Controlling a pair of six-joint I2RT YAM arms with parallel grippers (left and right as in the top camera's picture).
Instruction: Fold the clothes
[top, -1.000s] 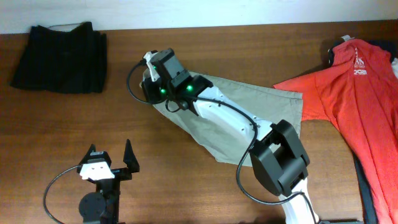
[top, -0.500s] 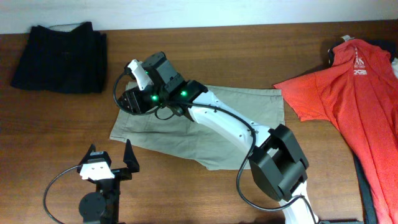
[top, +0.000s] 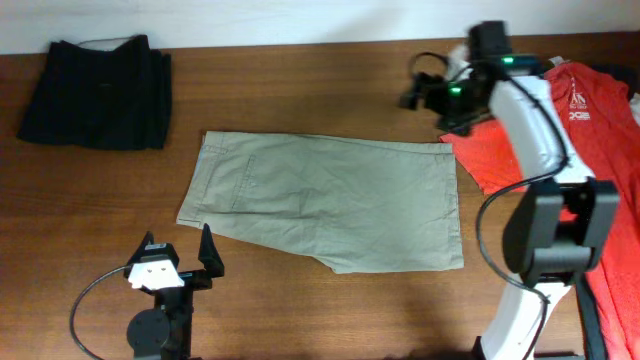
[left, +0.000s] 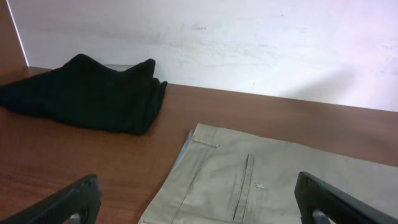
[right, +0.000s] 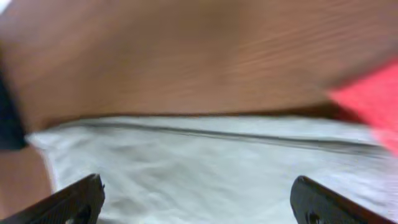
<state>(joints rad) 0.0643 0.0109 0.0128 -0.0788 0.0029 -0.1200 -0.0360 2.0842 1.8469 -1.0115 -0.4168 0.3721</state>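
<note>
The khaki shorts (top: 320, 200) lie spread flat in the middle of the table, waistband to the left. The left wrist view shows their waistband and welt pocket (left: 280, 180). A black garment (top: 95, 90) (left: 87, 93) sits folded at the far left. A red printed T-shirt (top: 590, 150) lies at the right. My left gripper (top: 180, 252) (left: 198, 186) stands open near the front edge, just short of the shorts' near-left corner. My right gripper (top: 415, 95) (right: 196, 186) hangs open above the table beyond the shorts' far-right corner, empty. Its blurred view looks down on the shorts (right: 199, 155) and the red shirt (right: 373, 102).
A white wall (left: 249, 43) runs along the table's back edge. Dark fabric (top: 583, 300) shows under the red T-shirt at the right edge. Bare wood (top: 300, 90) lies between the black garment and the right arm.
My right gripper dragged the shorts' edge leftward, spreading them flat. It then opened, let go and swung back to the far right. The left arm has not moved.
</note>
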